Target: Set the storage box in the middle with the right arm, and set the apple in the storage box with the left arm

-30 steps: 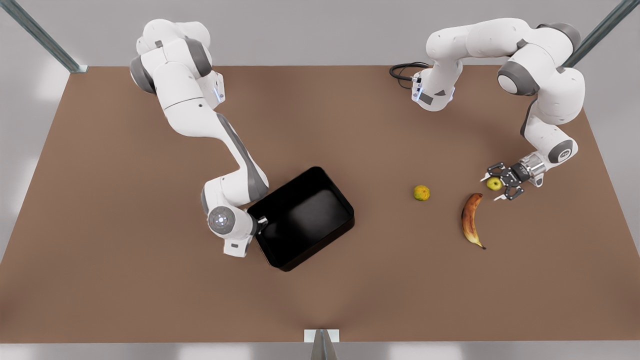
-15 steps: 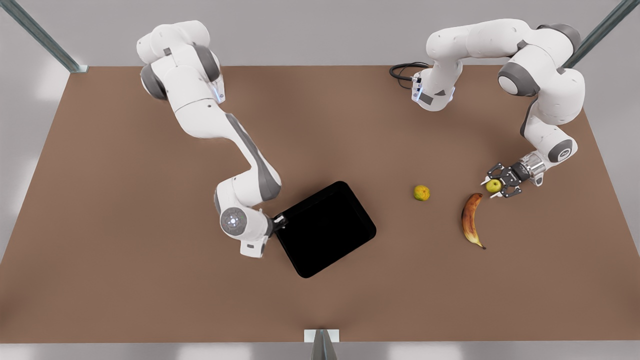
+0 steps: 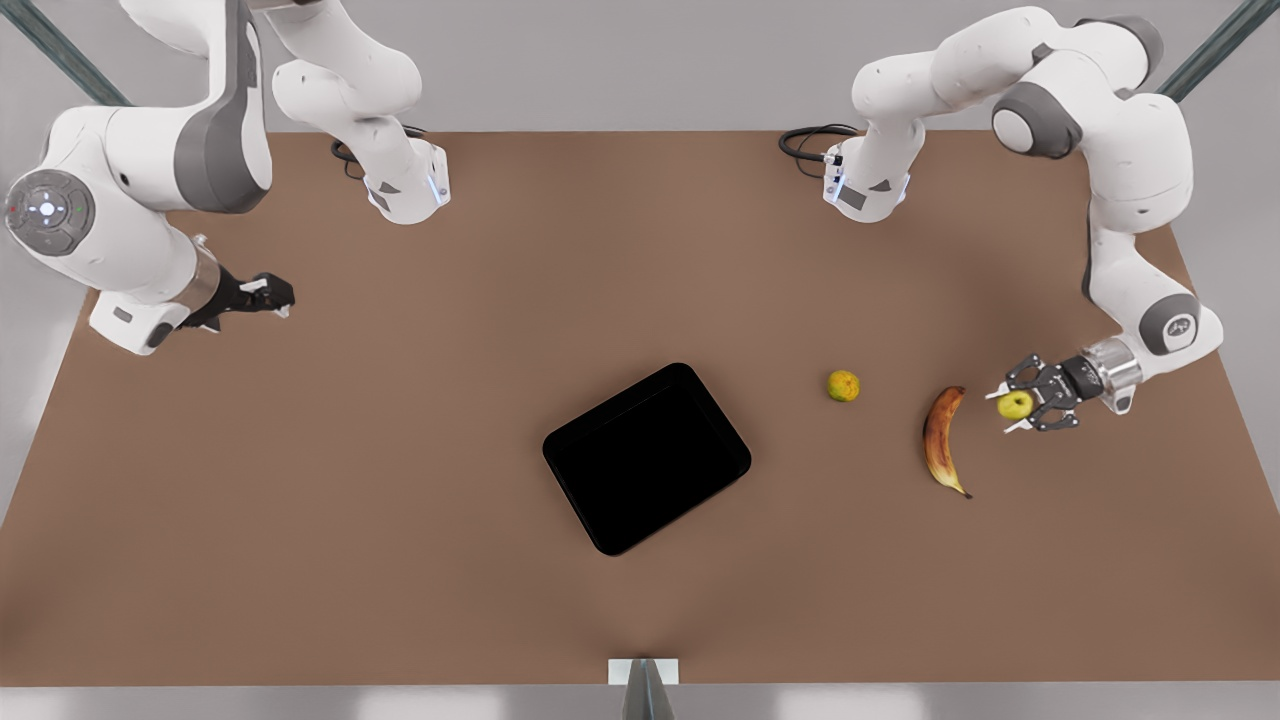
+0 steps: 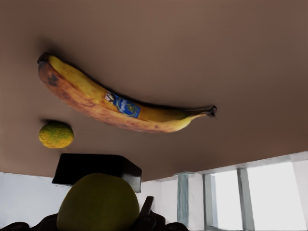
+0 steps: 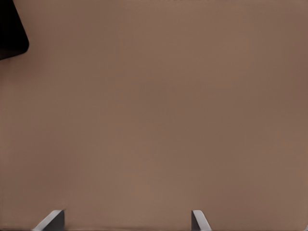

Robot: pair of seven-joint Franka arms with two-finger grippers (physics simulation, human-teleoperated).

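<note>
One box (image 3: 647,458) mid-tabletop, one banana (image 3: 941,438), one orange (image 3: 843,385); left gripper (image 3: 1032,405) clutching apple (image 3: 1015,404); right gripper (image 3: 262,292) parted, empty.

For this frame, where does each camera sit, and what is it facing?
Front view: high above, facing down on the table, both arms, storage box.
Left wrist view: on the left hand, facing past the held apple to the banana.
Right wrist view: on the right hand, facing down past its open fingertips.
All three share the box.
</note>
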